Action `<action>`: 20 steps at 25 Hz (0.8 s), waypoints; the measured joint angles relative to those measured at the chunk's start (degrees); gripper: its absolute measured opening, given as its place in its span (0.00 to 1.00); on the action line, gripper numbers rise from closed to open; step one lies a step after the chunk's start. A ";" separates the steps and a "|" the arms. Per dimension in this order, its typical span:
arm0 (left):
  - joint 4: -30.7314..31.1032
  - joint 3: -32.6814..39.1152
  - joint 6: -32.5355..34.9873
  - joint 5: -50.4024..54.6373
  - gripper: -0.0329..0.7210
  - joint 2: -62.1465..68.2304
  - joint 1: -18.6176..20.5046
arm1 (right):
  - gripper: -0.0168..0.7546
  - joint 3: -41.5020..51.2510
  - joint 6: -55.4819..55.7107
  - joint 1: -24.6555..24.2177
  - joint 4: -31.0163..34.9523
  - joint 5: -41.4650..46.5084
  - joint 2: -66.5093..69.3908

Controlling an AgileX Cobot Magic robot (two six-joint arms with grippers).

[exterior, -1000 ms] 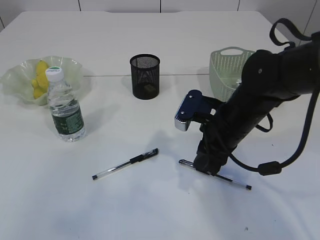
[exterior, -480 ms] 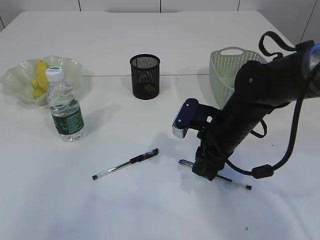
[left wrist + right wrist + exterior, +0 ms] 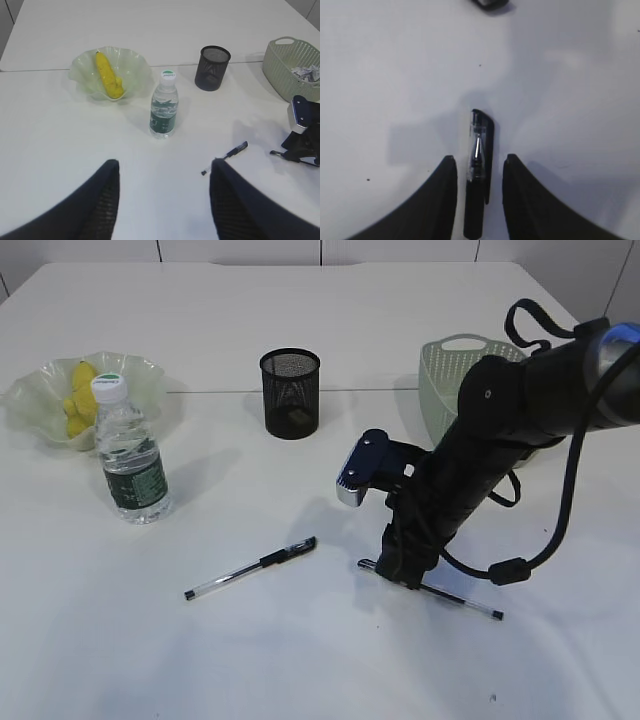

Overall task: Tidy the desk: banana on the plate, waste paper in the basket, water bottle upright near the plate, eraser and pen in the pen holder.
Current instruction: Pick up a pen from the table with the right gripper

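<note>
The right end effector is lowered to the worktop with its two fingers straddling a pen. In the right wrist view the pen lies lengthwise in the gap, with a narrow strip of space visible on each side; the fingers stand at a moderate opening and are not seen pressing on the barrel. In the exterior view this pen lies flat on the worktop, extending toward the right from under the arm.

The left end effector is held above the near part of the worktop, its jaws spread wide with nothing between them.

A second pen lies flat and well apart from the first, between the water bottle and the right arm.

The water bottle stands upright, capped, just in front of the plate. The banana lies in the plate.

The pen holder stands upright near the worktop seam. A small pale object is visible through its mesh at the bottom; its identity cannot be confirmed.

The basket stands at the right rear, partly behind the right arm in the exterior view. The waste paper lies inside it.
</note>
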 joint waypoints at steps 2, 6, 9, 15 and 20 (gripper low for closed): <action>0.00 0.00 0.00 0.00 0.57 0.00 0.00 | 0.33 0.00 0.00 0.00 0.00 0.00 0.00; -0.08 0.00 0.00 0.04 0.57 0.00 0.00 | 0.33 0.00 0.00 0.00 0.00 0.00 0.00; -0.33 0.00 0.00 0.13 0.56 0.00 0.00 | 0.33 0.00 0.00 0.00 0.00 0.00 0.00; -0.44 0.00 0.00 0.40 0.56 0.00 0.00 | 0.33 0.00 -0.12 0.00 0.02 0.03 0.00; -0.54 0.00 0.00 0.40 0.56 0.00 0.00 | 0.33 -0.02 -0.12 0.00 0.02 0.12 0.72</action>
